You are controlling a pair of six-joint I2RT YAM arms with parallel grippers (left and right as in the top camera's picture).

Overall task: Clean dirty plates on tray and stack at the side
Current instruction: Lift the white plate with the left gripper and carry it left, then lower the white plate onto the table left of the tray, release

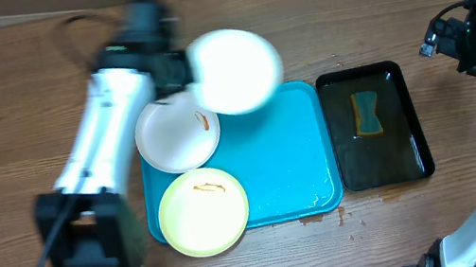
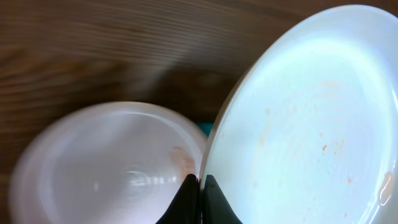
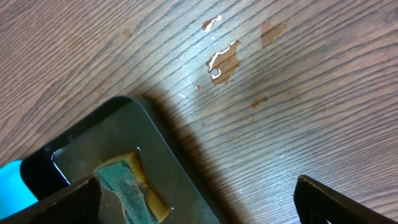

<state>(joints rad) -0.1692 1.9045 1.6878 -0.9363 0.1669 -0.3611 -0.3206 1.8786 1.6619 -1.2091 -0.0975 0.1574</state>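
My left gripper (image 1: pixel 183 77) is shut on the rim of a white plate (image 1: pixel 235 69), held tilted above the far edge of the turquoise tray (image 1: pixel 290 159). In the left wrist view the fingers (image 2: pixel 200 186) pinch this plate (image 2: pixel 305 124), which shows faint reddish specks. A second white plate (image 1: pixel 178 133) with a reddish-brown smear lies on the tray's far left; it also shows in the left wrist view (image 2: pixel 112 168). A pale yellow-green plate (image 1: pixel 203 212) with a smear lies at the tray's near left. My right gripper (image 3: pixel 199 199) is open and empty, up at the far right (image 1: pixel 471 34).
A narrow black tray (image 1: pixel 415 129) right of the turquoise tray holds water and a green-and-yellow sponge (image 1: pixel 368 113), also seen in the right wrist view (image 3: pixel 127 186). Small water spills (image 3: pixel 222 62) lie on the wooden table beyond it. Brown spots mark the table near the tray's front edge (image 1: pixel 323 218).
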